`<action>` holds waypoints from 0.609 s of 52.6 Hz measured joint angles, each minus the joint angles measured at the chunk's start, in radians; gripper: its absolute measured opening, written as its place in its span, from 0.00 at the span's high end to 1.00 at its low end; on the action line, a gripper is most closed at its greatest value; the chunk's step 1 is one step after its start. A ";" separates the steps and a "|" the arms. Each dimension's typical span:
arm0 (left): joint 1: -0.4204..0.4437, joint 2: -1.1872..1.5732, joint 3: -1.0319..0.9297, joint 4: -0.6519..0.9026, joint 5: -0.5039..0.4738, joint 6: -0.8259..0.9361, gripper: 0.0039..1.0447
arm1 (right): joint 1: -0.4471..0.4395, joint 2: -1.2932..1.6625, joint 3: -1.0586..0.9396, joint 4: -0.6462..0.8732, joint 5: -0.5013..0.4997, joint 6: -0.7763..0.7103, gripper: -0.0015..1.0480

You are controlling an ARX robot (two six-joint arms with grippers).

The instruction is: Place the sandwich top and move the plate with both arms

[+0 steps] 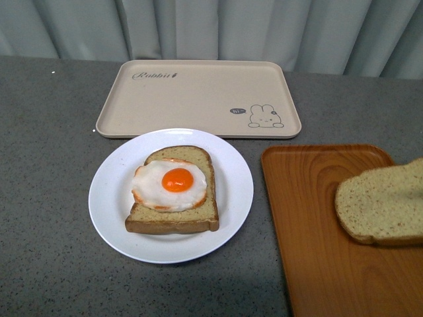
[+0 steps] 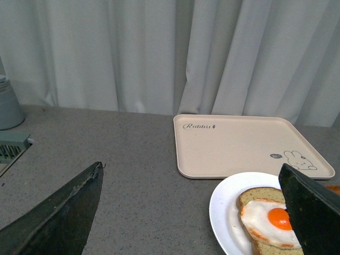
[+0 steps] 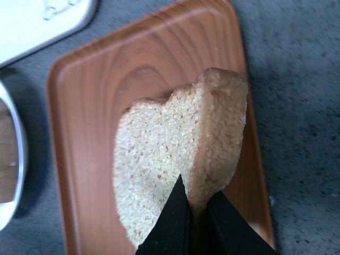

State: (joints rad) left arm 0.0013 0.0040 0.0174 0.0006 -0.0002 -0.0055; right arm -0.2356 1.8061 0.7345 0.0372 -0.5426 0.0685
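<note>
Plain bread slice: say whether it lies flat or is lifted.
Lifted and tilted: the right gripper pinches the slice by its crust edge, above the orange tray.

Wide-spread left claw (image 2: 190, 169) frames plate (image 2: 222, 208), egg-topped bread (image 2: 251, 198) and rabbit tray (image 2: 239, 143).

Glossy white plate (image 1: 112, 198), wood-grain orange tray (image 1: 310, 218), speckled matt table (image 1: 46, 198)
</note>
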 joint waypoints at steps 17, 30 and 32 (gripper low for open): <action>0.000 0.000 0.000 0.000 0.000 0.000 0.06 | 0.253 -0.129 0.053 0.129 -0.132 0.246 0.97; 0.000 0.000 0.000 0.000 0.000 0.000 0.06 | 0.472 0.033 0.164 0.242 -0.112 0.383 0.97; 0.000 0.000 0.000 0.000 0.000 0.000 0.06 | 0.496 0.059 0.179 0.256 -0.113 0.401 0.97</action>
State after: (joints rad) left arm 0.0013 0.0040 0.0174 0.0006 -0.0002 -0.0055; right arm 0.2600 1.8648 0.9138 0.2935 -0.6556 0.4698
